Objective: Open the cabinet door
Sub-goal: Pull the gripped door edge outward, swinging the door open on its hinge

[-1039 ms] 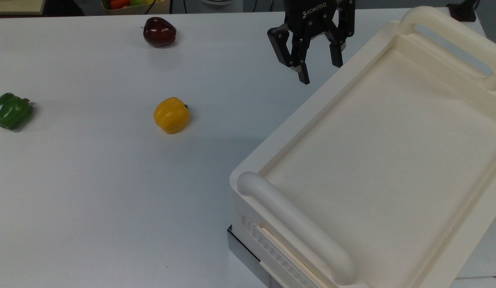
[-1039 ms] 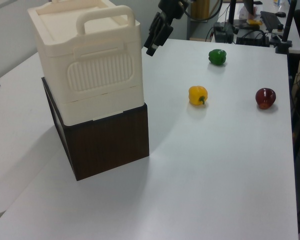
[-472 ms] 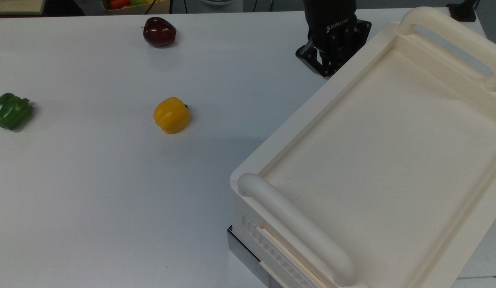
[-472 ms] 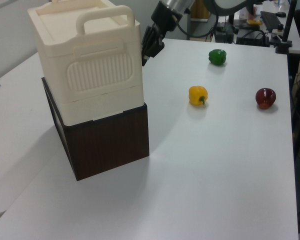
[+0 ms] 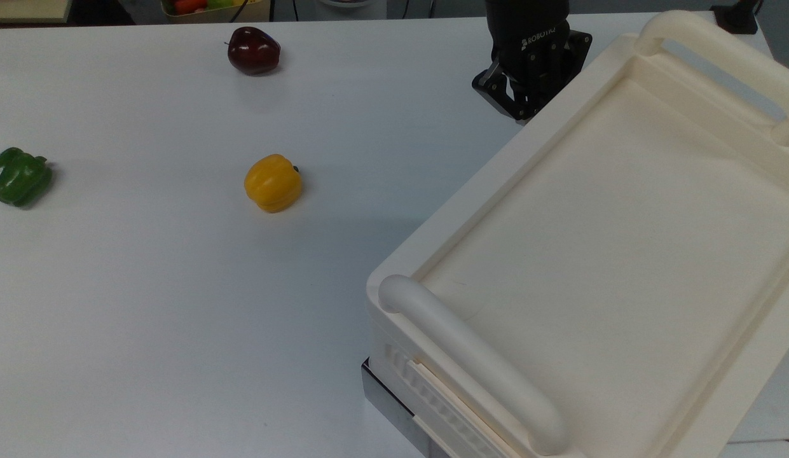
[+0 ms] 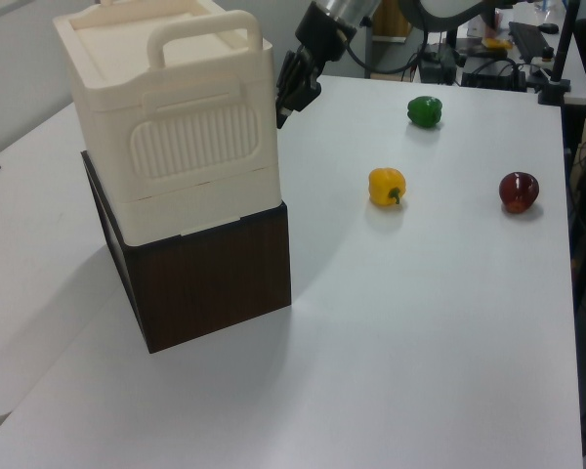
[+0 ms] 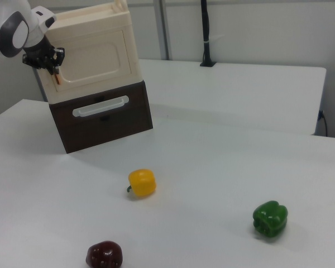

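Cream cabinet door [image 7: 95,58] sits flush on the cabinet [image 6: 176,147] front, long axis horizontal, facing the table. Gripper [image 7: 51,70] at the right view's left edge, apparently at the copper strip; finger state unclear.

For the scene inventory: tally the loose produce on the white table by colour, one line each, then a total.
Yellow pepper: 1
Green pepper: 1
Dark red apple: 1
Total: 3
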Available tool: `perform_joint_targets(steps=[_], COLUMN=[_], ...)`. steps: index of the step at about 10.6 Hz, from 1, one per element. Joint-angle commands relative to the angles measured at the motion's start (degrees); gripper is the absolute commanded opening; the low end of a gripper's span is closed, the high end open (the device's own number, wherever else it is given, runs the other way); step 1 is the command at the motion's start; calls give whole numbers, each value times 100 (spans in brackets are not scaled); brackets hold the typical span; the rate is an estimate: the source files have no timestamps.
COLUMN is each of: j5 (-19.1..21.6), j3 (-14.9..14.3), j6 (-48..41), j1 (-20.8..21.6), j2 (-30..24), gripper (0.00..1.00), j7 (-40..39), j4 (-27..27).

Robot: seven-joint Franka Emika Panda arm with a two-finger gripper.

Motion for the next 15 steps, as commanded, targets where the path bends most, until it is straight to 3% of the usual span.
perform_joint_targets(steps=[1, 4, 5, 6, 7, 8, 10, 13, 15], j5=[-44, -43, -78, -131, -253, -507, -956, -966, -966], j3=[-87, -184, -193, -201, -201, -210, -210, -201, -210], j6=[-453, -1586, -2016, -2438, -2764, -3054, -3495, -3812, -4058], j1=[-19, -308, -484, -738, -1001, -1195, -1477, -2092, -2260], j2=[-505, -831, -928, -990, -1008, -1008, -1034, -1279, -1411], gripper=[0, 0, 9, 27, 54, 97, 100, 100, 100], j7=[117, 302, 494, 757, 916, 1126, 1627, 1928, 1963], j4=[-308, -361, -362, -362, -362, -353, -300, -291, -291])
